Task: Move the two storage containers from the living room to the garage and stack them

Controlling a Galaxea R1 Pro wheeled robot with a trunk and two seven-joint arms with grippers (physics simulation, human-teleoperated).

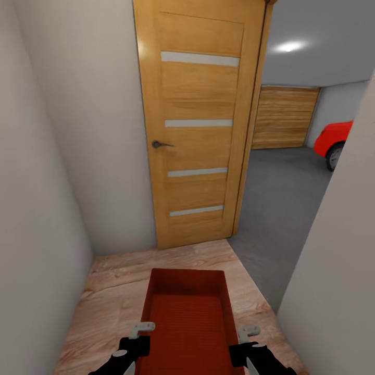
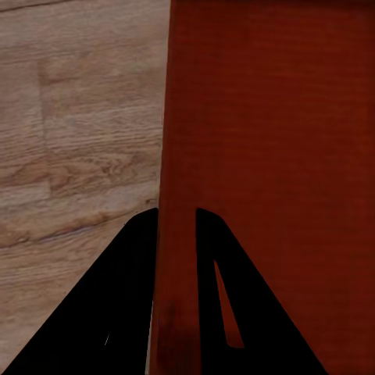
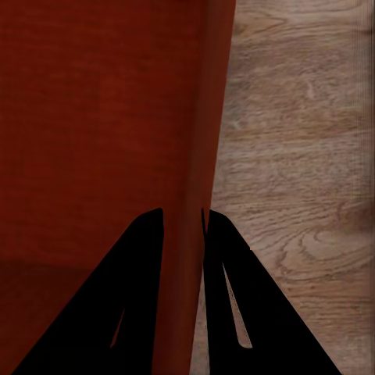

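**Red bin carried lengthwise toward an open garage doorway**

A red-orange storage container sits low in the centre of the head view, held above light wood plank flooring. Its long axis runs straight away from the camera, the far short wall pointing toward the orange door with four frosted strips. The near end of the bin is cut off by the bottom edge of the frame, so its full length cannot be seen.

The left gripper clamps the bin's left long wall and the right gripper its right long wall. In the left wrist view, the left gripper has one dark finger on each side of the wall, pinching the rim; the right wrist view shows the right gripper doing the same. The arms are mostly out of frame.

At right of the door, the opening shows grey concrete floor, a wooden slatted garage door and the nose of a red car, partly hidden by the white wall at lower right.
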